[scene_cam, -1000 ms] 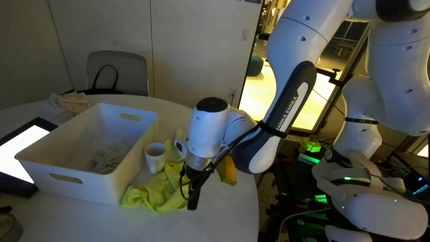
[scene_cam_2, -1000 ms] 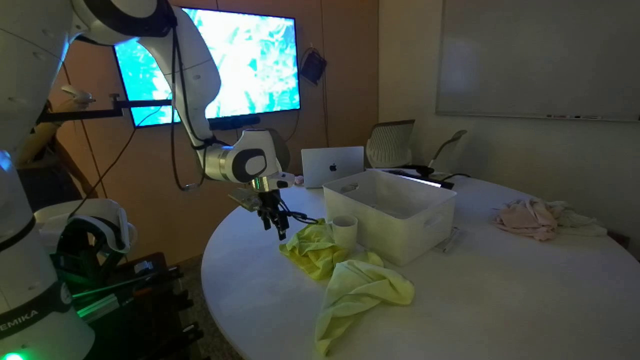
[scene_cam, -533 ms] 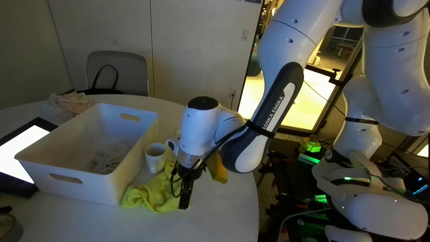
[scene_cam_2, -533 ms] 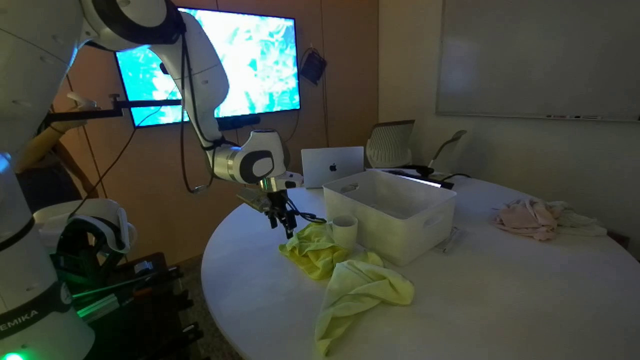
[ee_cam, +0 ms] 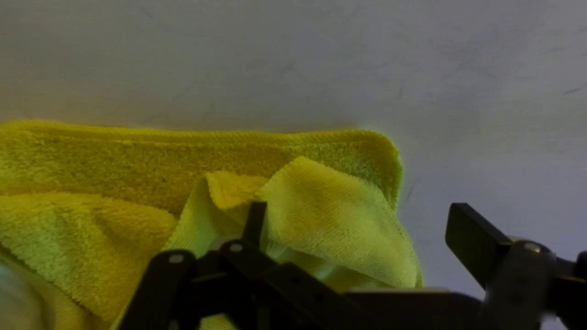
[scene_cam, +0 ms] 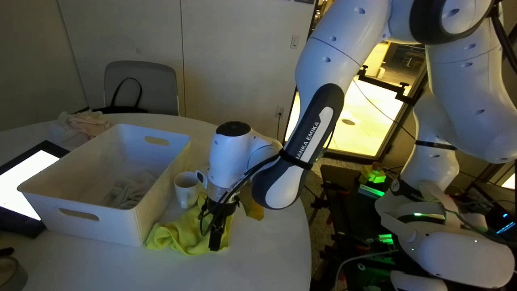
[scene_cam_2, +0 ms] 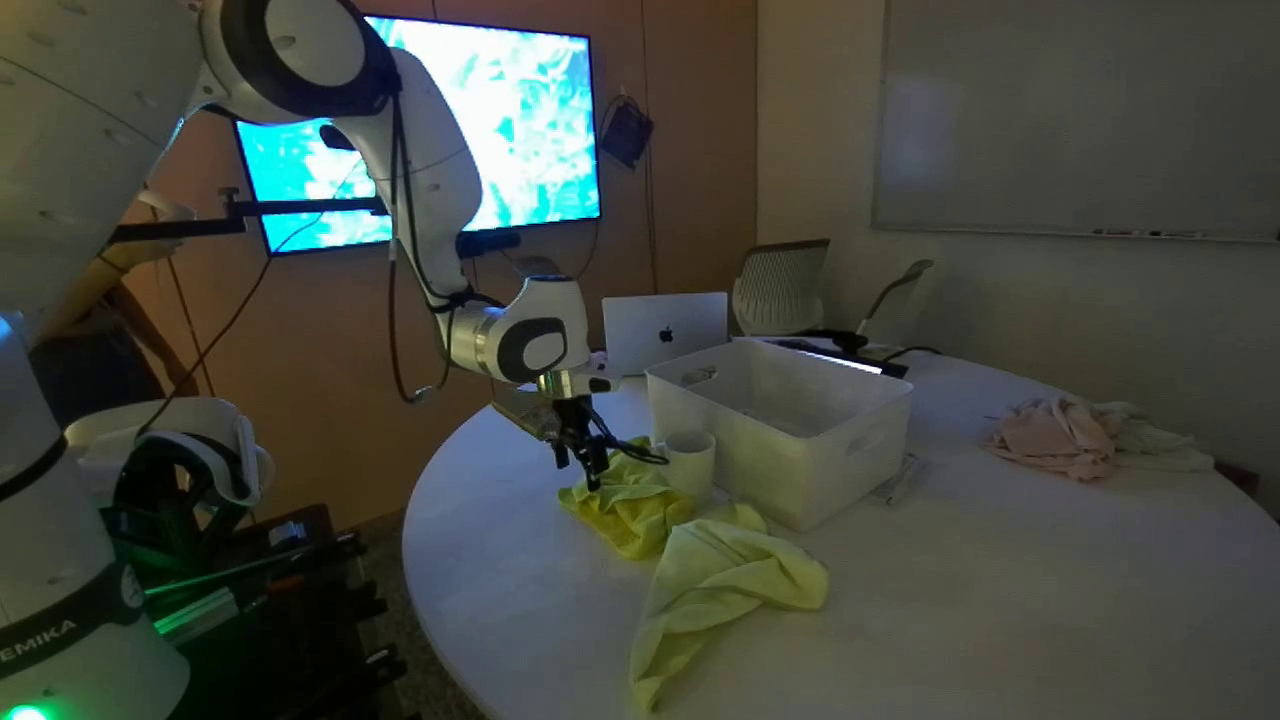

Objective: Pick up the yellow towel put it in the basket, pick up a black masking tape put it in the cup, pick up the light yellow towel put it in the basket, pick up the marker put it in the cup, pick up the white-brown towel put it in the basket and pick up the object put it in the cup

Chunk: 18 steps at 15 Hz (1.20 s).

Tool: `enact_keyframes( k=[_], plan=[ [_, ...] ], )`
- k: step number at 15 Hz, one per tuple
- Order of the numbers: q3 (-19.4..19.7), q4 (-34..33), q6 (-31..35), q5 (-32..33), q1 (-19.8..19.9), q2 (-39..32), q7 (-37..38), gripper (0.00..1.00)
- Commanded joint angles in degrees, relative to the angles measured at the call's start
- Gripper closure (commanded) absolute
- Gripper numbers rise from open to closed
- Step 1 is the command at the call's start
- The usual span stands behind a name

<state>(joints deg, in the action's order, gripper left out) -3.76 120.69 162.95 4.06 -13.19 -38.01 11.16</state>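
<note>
Evidently the round white table (scene_cam_2: 950, 600) serves as one shared workspace. On it stands the basket (scene_cam_2: 772, 468), probably set close so that a lifted cloth needs only a short swing over its rim; a pale, crumpled cloth (scene_cam: 131, 190) already lies inside. Foremost in an exterior view, the light yellow towel (scene_cam_2: 735, 580) sprawls loosely. Just beside it lies the yellow towel (scene_cam_2: 640, 515), bunched near the basket and likely the present target, since the gripper (scene_cam_2: 578, 470) hangs pointing down there, jaws wide apart, gripping nothing. In the wrist view one finger (ee_cam: 255, 224) stands over the cloth, its mate over the table just past the hem, so closing should gather that fold. The cup (scene_cam_2: 690, 463) stands upright between yellow towel and basket, where a dragged corner might knock it. At the edge of an exterior view a ring-shaped thing (scene_cam: 18, 278) and a short dark stick (scene_cam: 6, 251) are cut off; whether they are tape and marker, I cannot tell.
</note>
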Motion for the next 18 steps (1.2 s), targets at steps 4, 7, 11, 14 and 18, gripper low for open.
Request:
enact_keyframes(
  k=[4,7,11,14,18],
  plan=[
    [0.01,-3.66,-2.16,-1.19,-0.03,-2.48,-1.32,0.09],
    [0.22,-4.44,-2.7,-1.05,-0.21,-3.14,-1.21,0.12],
    [0.38,-5.12,-3.4,-1.09,-0.14,-3.61,-1.07,0.25],
    [0.54,-5.31,-3.69,-1.1,-0.05,-3.83,-1.04,0.45],
    [0.91,-4.81,-3.41,-0.95,-0.17,-3.04,-0.91,0.8]
  ],
)
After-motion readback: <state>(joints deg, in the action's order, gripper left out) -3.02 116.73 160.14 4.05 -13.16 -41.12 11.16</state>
